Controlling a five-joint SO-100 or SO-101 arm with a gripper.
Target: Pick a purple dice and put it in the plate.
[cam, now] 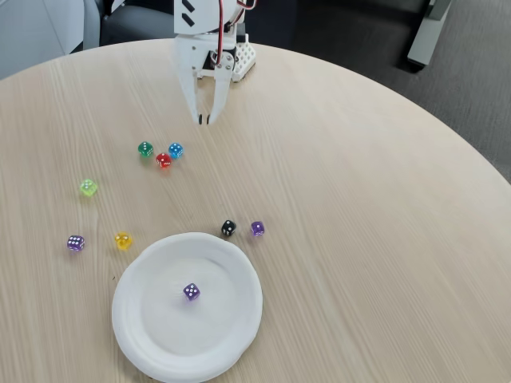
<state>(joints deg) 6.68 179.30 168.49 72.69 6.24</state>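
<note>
A large round white plate (pixel 144 331) lies at the front of the table in the fixed view, with one purple dice (pixel 192 291) inside it near its middle. A second purple dice (pixel 257 228) rests on the wood just beyond the plate's far right rim, beside a black die (pixel 228 227). A third purple one (pixel 75 242) sits to the plate's left. My white gripper (pixel 204 120) hangs near the table's far edge, fingertips nearly together and empty, close to the green, red and blue dice.
Green (pixel 144 148), red (pixel 164 159) and blue (pixel 176 150) dice cluster below the gripper. A lime die (pixel 88 187) and a yellow die (pixel 122 239) lie at the left. The round table's edge curves along the right.
</note>
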